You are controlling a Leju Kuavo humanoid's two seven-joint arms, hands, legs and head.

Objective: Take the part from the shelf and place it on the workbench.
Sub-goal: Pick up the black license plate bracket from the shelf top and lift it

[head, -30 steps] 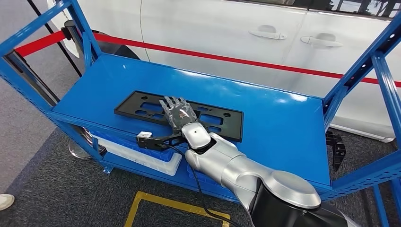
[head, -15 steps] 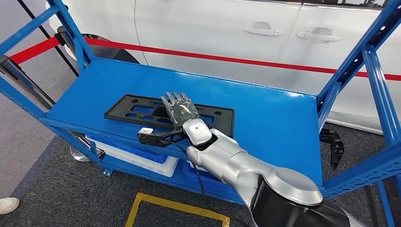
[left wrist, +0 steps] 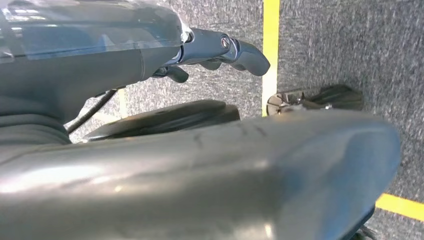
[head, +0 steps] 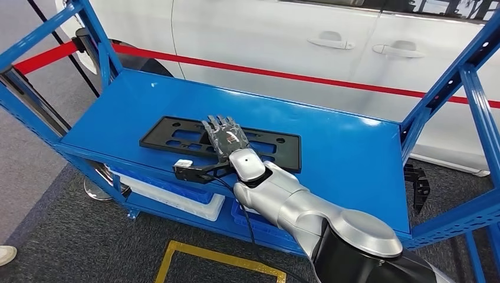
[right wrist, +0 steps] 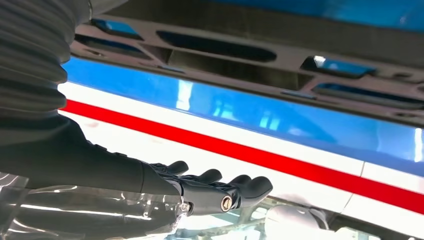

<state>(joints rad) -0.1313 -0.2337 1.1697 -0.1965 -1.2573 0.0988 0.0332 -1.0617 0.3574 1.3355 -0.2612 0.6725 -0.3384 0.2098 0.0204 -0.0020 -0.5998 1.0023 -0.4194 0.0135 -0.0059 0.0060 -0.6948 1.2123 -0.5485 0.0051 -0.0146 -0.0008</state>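
Black and flat, the part (head: 219, 140) lies near the shelf (head: 348, 153) front edge, our right hand (head: 226, 137) hovering above it with fingers spread, so lifting and carrying it to the workbench remain.

Part (head: 177, 132) flat on shelf (head: 348, 153), car (head: 265, 35) behind, bins (head: 177, 197) below.

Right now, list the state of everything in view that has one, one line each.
Part: flat on the shelf, not lifted.
Right hand: over the part, fingers straight and apart, holding nothing.
Left hand: hanging over the floor, fingers loosely bent, holding nothing.
Shelf: top deck bears the part.
Car doors: closed.
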